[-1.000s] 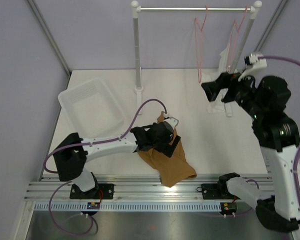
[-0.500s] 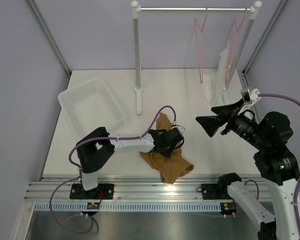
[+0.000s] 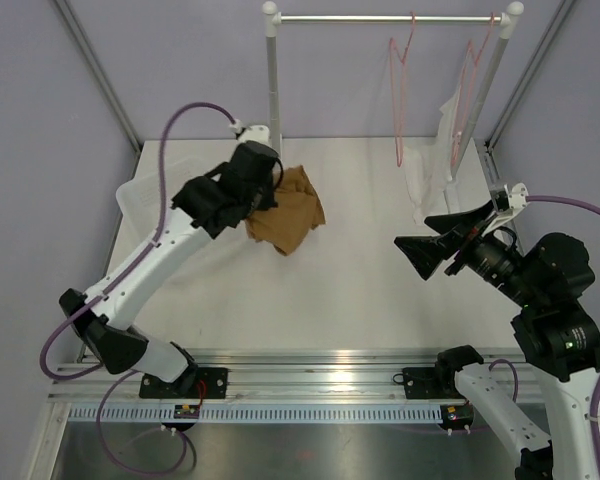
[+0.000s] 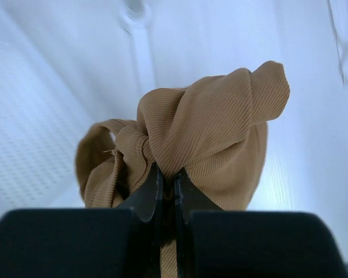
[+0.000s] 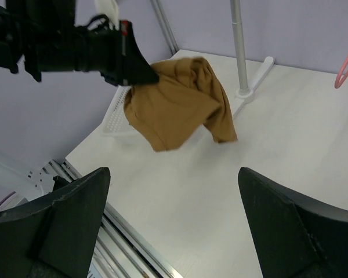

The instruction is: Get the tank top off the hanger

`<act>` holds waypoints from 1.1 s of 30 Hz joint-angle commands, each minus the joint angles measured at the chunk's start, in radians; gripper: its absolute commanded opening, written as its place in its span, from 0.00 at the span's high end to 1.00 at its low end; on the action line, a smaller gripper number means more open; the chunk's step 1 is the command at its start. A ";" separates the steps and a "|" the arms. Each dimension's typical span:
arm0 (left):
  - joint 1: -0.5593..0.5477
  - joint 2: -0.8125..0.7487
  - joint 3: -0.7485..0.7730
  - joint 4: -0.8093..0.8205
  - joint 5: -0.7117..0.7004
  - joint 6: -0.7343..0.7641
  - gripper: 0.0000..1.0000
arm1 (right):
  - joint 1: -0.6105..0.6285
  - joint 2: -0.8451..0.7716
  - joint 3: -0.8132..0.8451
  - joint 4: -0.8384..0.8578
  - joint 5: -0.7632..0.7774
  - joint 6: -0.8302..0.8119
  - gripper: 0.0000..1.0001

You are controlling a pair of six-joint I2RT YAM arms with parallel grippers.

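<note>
The tan-brown tank top (image 3: 288, 218) hangs bunched in the air at the back left, above the table and off the hanger. My left gripper (image 3: 264, 203) is shut on a fold of it. The left wrist view shows the cloth (image 4: 214, 133) pinched between the closed jaws of that gripper (image 4: 168, 180). The bare pink hanger (image 3: 398, 95) hangs on the rail at the back right. My right gripper (image 3: 411, 230) is open and holds nothing, right of the table's middle and pointing left. In its own view the right gripper (image 5: 174, 171) faces the hanging tank top (image 5: 174, 107).
A white perforated basket (image 3: 140, 197) sits at the back left, partly behind my left arm. The clothes rack's post (image 3: 273, 100) stands just behind the tank top. A second pink hanger (image 3: 472, 80) carries a white see-through garment (image 3: 435, 150) at the far right.
My left gripper shut on the tank top at the table's front, then lifted and carried it to the back left near the basket. My right arm drew back from the rack.
</note>
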 commanded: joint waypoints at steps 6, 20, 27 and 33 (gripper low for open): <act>0.370 -0.032 0.213 -0.165 -0.022 0.068 1.00 | 0.002 0.029 -0.002 0.039 0.088 0.026 0.01; 0.604 0.000 0.184 -0.178 0.068 0.080 0.01 | 0.002 0.070 0.053 -0.106 0.315 -0.004 0.01; 0.495 -0.318 0.019 -0.129 0.010 0.143 0.01 | 0.013 0.141 0.144 -0.294 0.545 -0.052 0.00; 0.368 -0.590 -0.207 -0.202 -0.106 0.074 0.01 | 0.014 0.142 0.244 -0.426 0.577 -0.072 0.01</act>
